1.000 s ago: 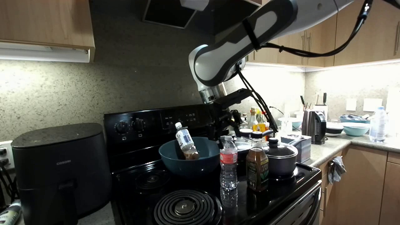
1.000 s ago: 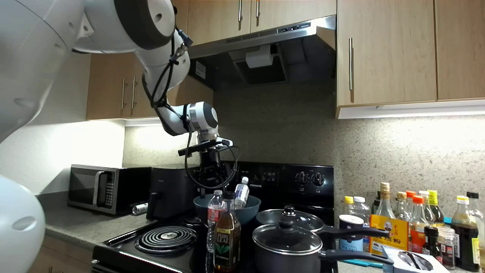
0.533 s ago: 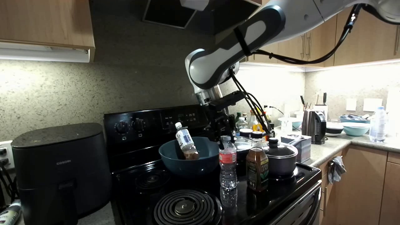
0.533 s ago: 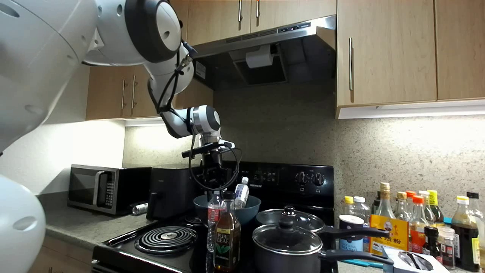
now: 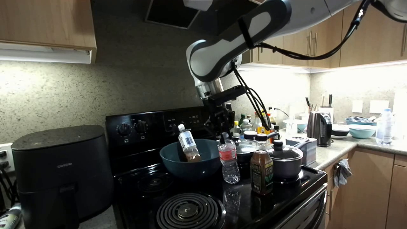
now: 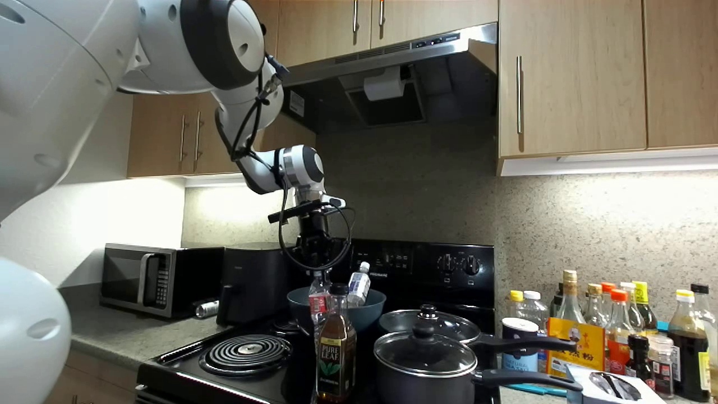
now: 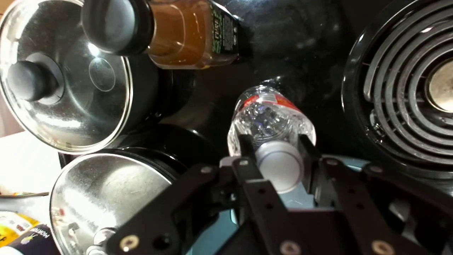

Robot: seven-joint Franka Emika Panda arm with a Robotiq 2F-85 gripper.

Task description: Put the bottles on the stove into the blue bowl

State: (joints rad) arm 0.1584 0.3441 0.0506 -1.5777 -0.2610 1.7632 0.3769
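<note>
Clasping the clear bottle by the neck, the tool holds it just beside the bowl. Room shows between it and the front coil, and a gap parts it from the brown bottle, the pot standing beyond. The clear bottle's long axis tilts: cap up and toward the bowl, base down and away, seemingly just off the surface. Another bottle leans inside the bowl, cap above the rim.
</note>
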